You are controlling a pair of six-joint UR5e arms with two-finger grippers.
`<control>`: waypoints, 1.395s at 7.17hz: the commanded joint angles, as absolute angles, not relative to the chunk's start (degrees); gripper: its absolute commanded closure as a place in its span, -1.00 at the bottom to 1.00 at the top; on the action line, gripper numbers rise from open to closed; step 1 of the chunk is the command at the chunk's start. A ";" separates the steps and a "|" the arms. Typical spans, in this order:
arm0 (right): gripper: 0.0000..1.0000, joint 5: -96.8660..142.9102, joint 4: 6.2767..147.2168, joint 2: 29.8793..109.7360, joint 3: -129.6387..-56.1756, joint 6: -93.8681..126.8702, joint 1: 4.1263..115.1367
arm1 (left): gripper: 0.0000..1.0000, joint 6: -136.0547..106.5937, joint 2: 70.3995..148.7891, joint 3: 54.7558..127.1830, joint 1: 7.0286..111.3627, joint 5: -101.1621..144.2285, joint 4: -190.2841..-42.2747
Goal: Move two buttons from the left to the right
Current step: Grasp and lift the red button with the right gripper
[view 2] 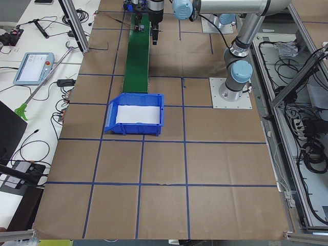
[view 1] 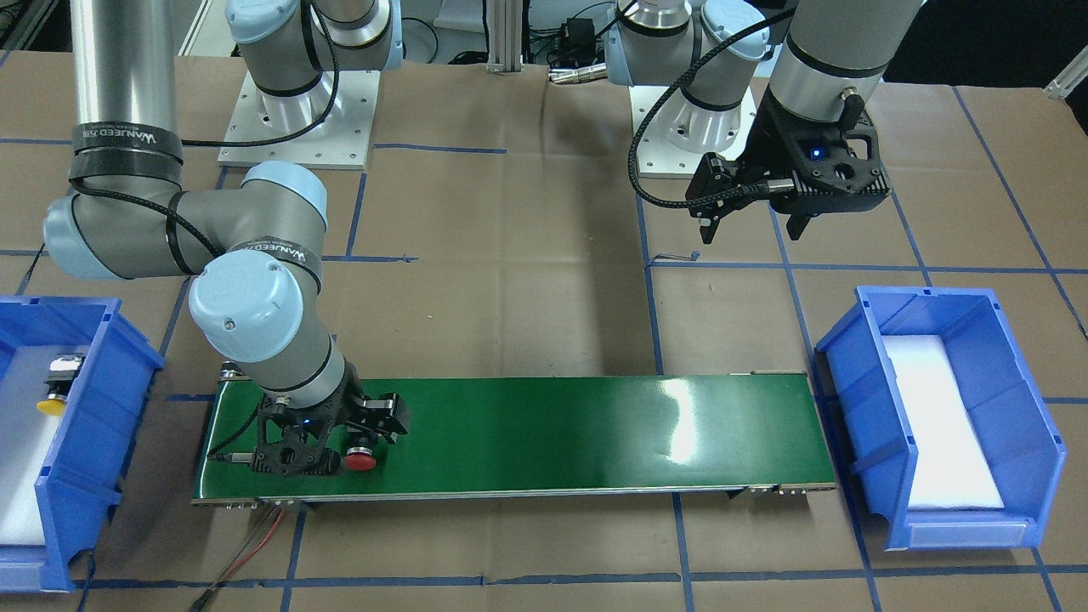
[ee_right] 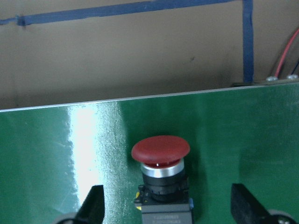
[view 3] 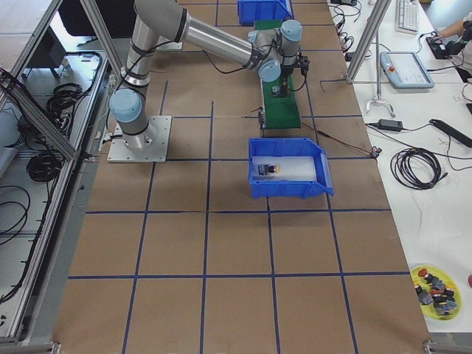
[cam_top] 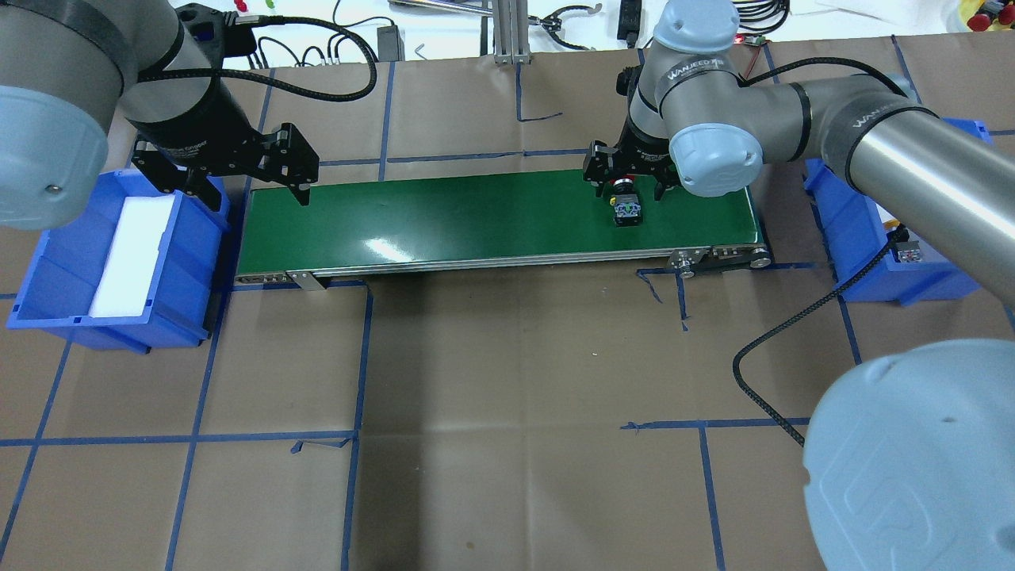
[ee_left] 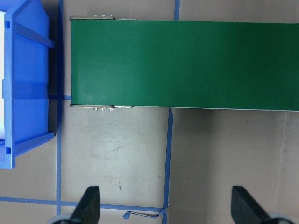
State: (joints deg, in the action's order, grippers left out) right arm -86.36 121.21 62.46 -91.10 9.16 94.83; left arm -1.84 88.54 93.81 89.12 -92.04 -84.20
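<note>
The red button (ee_right: 160, 149) lies on the green conveyor belt (cam_top: 476, 214) at its right end, and it also shows in the front view (view 1: 360, 460). My right gripper (ee_right: 168, 207) is open and low over the belt, with one finger on each side of the button and clear of it. The yellow button (view 1: 58, 387) lies on the white pad in the right blue bin (view 1: 76, 442). My left gripper (cam_top: 258, 198) is open and empty, raised above the table cover beside the belt's left end, and its spread fingers (ee_left: 88, 205) show in the left wrist view.
The left blue bin (cam_top: 47, 285) beside the belt's left end holds only a white foam pad. Red and black wires (view 1: 255, 544) trail from the belt's right end. Blue tape lines grid the brown table cover.
</note>
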 commanded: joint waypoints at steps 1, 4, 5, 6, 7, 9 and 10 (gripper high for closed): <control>-0.74 -87.54 121.20 61.62 -91.23 9.14 94.83 | -1.00 -1.85 88.51 93.87 89.12 -91.85 -84.20; 0.84 -87.54 119.89 61.96 -90.97 8.79 94.75 | -1.00 -1.85 88.42 93.87 89.12 -92.19 -84.29; 0.93 -87.97 117.97 62.31 -90.44 8.62 94.66 | -1.00 -1.85 88.42 93.87 89.12 -91.94 -84.29; 0.95 -91.55 117.69 62.84 -90.18 6.96 94.48 | -1.00 -1.85 88.42 93.78 89.12 -91.85 -84.29; 0.95 -92.10 117.69 64.49 -90.00 6.07 93.96 | -1.00 -1.85 88.16 93.78 89.21 -92.02 -84.29; 0.94 -92.11 106.60 70.72 -85.28 0.49 88.19 | -1.00 -1.85 87.89 93.87 89.21 -91.93 -84.46; 0.94 -91.94 99.82 73.27 -82.90 -5.30 83.54 | -1.00 -1.85 87.89 93.87 89.12 -91.93 -84.46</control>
State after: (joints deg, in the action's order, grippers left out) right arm -91.99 107.90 69.84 -85.86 0.81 88.55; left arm -1.85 87.93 93.85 89.19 -91.96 -84.42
